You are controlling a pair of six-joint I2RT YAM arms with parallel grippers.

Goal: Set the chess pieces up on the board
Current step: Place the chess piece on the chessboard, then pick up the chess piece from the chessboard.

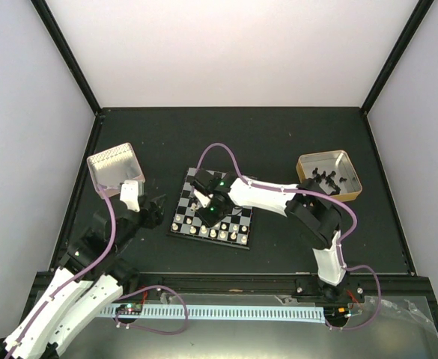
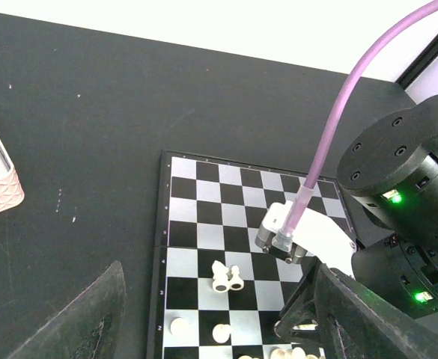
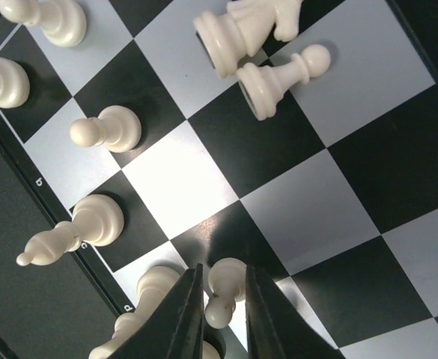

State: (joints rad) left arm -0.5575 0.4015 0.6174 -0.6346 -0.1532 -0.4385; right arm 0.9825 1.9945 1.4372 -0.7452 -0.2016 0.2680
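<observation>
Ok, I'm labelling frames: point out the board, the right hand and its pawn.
board (image 2: 204,202): left wrist view, a bare far square.
right hand (image 3: 224,271): right wrist view, between fingertips.
pawn (image 3: 226,290): right wrist view, its middle.

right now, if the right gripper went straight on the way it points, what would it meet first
Most likely the board: the right gripper points down at it, fingers either side of a cream-white piece. How close the tips already are is unclear.

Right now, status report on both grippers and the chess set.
Left gripper open, empty, beside board. Right gripper shut on cream pawn, low over board. Two toppled pieces mid-board.
</observation>
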